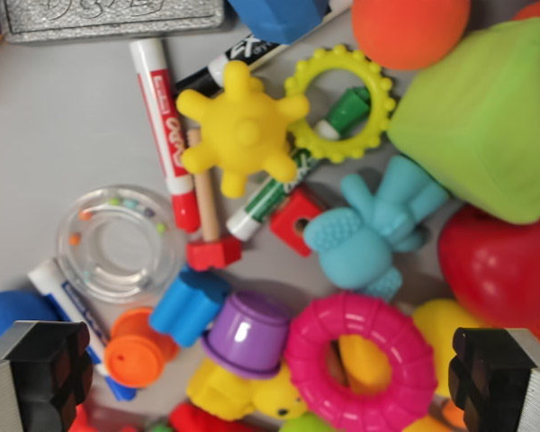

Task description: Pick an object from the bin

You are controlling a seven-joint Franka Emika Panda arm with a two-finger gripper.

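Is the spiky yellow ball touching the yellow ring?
Touching. In the wrist view, a knob of the spiky yellow ball overlaps the yellow ring's edge with no gap.

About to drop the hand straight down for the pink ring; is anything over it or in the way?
Nothing visible lies over the pink ring. The open hand straddles it, but neighbours crowd close: the purple cup touches its wrist-view left edge, and the blue figure sits just above.

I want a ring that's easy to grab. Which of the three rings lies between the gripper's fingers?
The pink ring, low between the fingers; the clear and yellow rings lie farther up.
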